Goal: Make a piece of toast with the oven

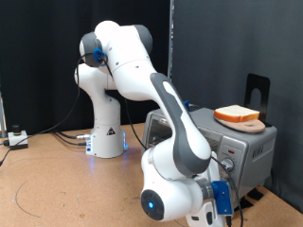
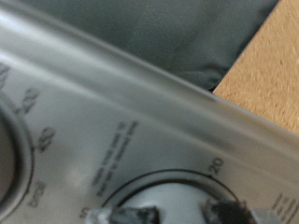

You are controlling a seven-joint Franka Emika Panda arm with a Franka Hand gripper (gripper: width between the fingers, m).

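Observation:
The silver-grey oven [image 1: 248,142] stands on the wooden table at the exterior view's right, and its inside is hidden from here. My gripper [image 1: 227,180] is low at the oven's knob panel. In the wrist view the panel [image 2: 112,112] fills most of the frame, blurred, with printed dial numbers. My gripper [image 2: 176,213] has one fingertip [image 2: 123,217] on each side of a round knob [image 2: 173,191], closed onto it. A bread slice [image 1: 237,115] with an orange-brown rim lies on the oven's top. I cannot tell whether it is the piece of toast.
A black upright stand [image 1: 258,90] rises behind the oven. Cables [image 1: 57,137] and a small box [image 1: 17,138] lie on the table at the exterior view's left, near the robot's base [image 1: 106,142]. A second dial [image 2: 14,159] sits beside the gripped knob.

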